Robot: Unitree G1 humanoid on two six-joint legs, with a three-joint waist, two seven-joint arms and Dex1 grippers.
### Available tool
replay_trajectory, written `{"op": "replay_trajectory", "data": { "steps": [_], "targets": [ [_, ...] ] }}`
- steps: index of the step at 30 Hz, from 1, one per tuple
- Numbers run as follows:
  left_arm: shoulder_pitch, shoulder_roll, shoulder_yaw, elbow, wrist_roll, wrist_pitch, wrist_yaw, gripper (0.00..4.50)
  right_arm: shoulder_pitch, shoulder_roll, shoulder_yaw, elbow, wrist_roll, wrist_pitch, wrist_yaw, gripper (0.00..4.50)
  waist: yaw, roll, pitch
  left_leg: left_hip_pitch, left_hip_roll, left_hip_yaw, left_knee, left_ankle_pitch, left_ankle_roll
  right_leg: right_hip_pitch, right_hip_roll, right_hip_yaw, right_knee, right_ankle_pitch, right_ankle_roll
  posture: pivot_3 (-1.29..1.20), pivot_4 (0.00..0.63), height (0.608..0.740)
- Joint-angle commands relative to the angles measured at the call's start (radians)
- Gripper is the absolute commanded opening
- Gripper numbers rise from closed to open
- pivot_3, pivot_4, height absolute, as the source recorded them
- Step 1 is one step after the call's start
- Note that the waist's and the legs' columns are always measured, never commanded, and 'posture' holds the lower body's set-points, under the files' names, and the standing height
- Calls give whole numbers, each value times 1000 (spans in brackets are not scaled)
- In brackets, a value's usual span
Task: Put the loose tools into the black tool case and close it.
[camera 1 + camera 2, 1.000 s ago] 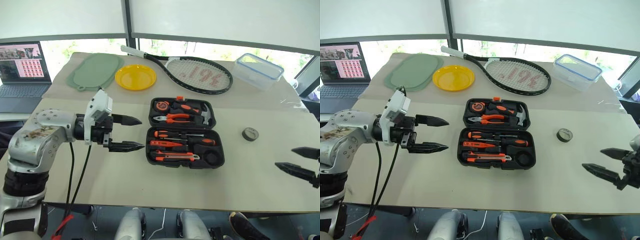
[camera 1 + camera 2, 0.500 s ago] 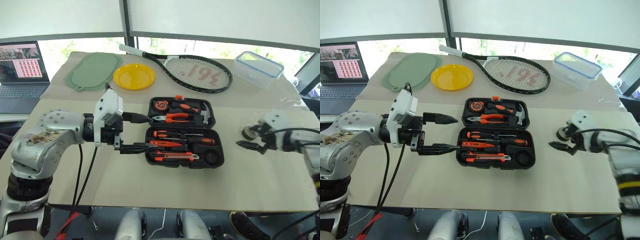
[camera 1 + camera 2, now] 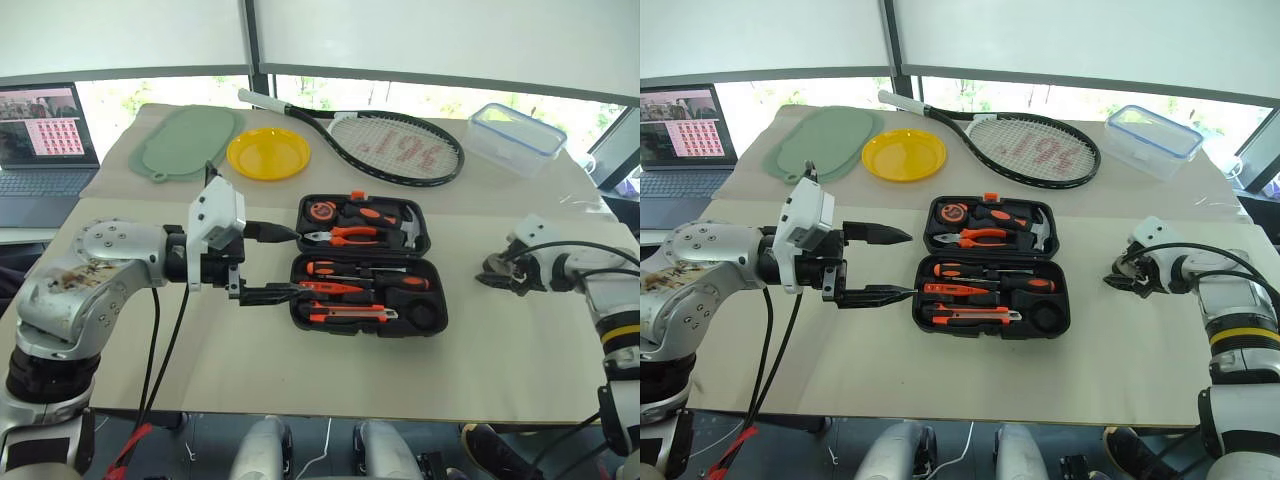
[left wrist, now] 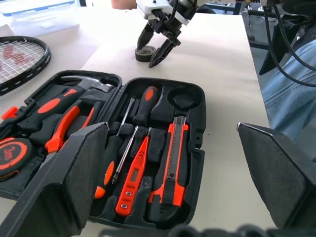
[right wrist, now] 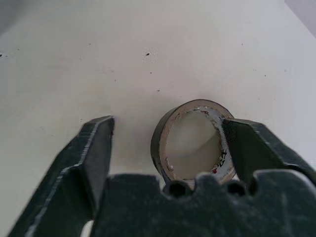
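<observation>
Beige tabletop (image 3: pixel 330 370) holds the open case (image 3: pixel 368 264) at its middle, screwdrivers (image 4: pixel 129 148) and knife (image 4: pixel 172 160) seated in its recesses. Well off to its right lies a dark tape roll (image 5: pixel 190 140), the right gripper (image 5: pixel 165 136) straddling it with one finger touching and a gap at the other, not clamped. Left gripper (image 3: pixel 880 264) hangs spread beside the case's left edge, holding nothing.

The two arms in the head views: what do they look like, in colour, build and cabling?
Both arms are silver-grey metal. The left arm has rounded, scuffed, brown-stained shells, a white camera block at the wrist and black cables hanging below. The right arm carries a yellow-and-black band and looping black cables. Each ends in two pointed black fingers.
</observation>
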Motion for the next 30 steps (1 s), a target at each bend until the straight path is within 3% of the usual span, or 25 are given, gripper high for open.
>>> {"op": "replay_trajectory", "data": {
  "steps": [1,4,7,13,16,21,30],
  "targets": [
    [-19,13,6,-21,-4,-23,3,4500,0,9,-24,28,11,33,18,2134,0,0,0,0,0,0,0,0,0,0,0,0,0,0,0,0,150,738],
    [-25,11,-2,-16,0,-28,2,4500,12,11,-37,18,19,35,25,982,-1,0,0,0,0,0,0,0,0,0,0,0,0,0,0,0,150,738],
    [-26,14,-10,-15,2,-36,-2,4500,54,5,-107,-97,141,98,137,81,1,0,0,0,0,0,0,0,0,0,0,0,0,0,0,0,150,738],
    [-15,18,-16,-10,7,-50,-5,4500,211,-58,-254,-565,434,363,322,81,0,4,2,-1,1,0,-2,0,0,-2,0,0,0,0,0,0,150,738],
    [-16,19,-22,-2,8,-57,-8,4500,332,-109,-259,-872,560,470,381,81,4,6,4,0,2,0,-3,0,0,-2,0,0,0,0,0,0,150,738],
    [-35,0,-48,14,11,-64,0,4500,432,-83,-149,-1103,501,435,280,81,8,6,4,0,1,-1,-3,0,0,-1,0,0,0,0,0,0,150,738],
    [-36,-20,-52,-11,-14,-41,28,4500,448,-74,-16,-1129,312,336,151,81,13,6,4,-1,0,0,-2,0,-1,-2,0,0,0,0,0,0,150,738]
  ]
}}
